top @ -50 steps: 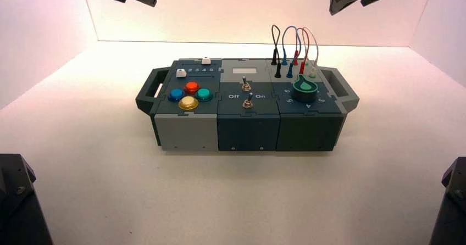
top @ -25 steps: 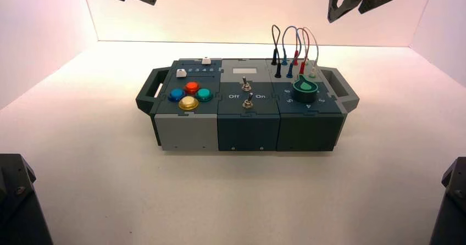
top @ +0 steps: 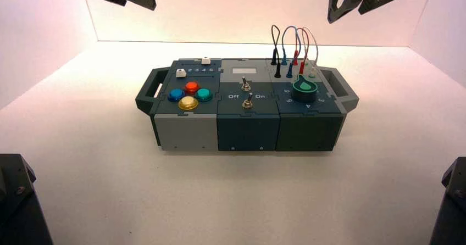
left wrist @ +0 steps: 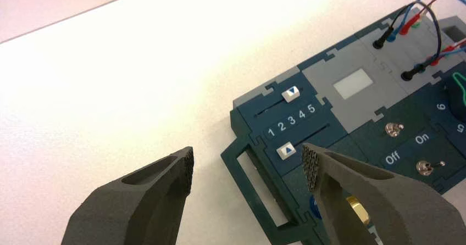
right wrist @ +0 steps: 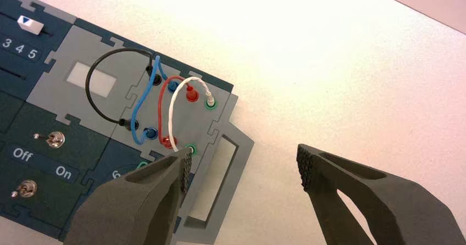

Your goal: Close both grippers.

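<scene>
**Grippers spread, closing not yet done**

Hanging high above the box [top: 247,105], both grippers have their fingers wide apart and hold nothing: the left gripper [left wrist: 247,171] over the slider end, the right gripper [right wrist: 245,168] near the wires [right wrist: 159,105]. Compared with 1 second ago, the right gripper has moved slightly lower, the left barely changed. I judge both closures remain.

I was working in a lab test booth: plain white walls [top: 247,11] enclosed a bare white table [top: 231,195].
</scene>
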